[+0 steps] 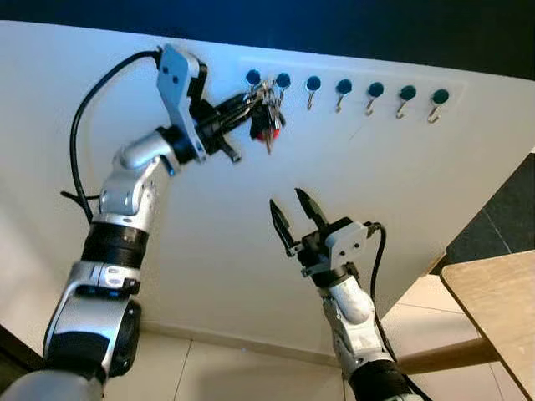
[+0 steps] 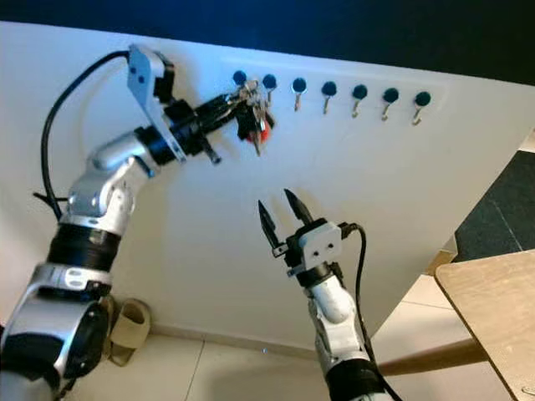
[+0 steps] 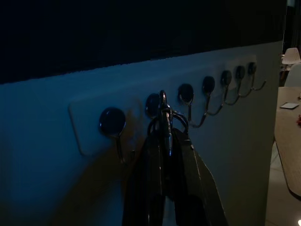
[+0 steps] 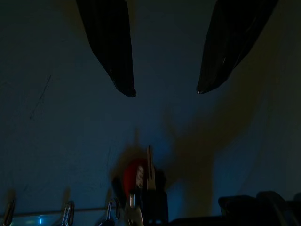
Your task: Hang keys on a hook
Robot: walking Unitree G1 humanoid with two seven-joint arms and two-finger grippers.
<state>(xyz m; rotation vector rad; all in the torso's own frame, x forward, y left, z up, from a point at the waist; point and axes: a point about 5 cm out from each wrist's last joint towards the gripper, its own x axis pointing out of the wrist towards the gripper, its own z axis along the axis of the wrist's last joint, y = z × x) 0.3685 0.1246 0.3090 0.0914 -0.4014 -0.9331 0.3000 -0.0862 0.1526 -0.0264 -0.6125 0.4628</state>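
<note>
The keys [image 1: 267, 121] are held by their ring in the closed left gripper [image 1: 247, 104], raised against the wall between the first 2 hooks [image 1: 282, 84] of the row, hanging downward. The right gripper [image 1: 292, 214] is parted and empty, well below them.
</note>
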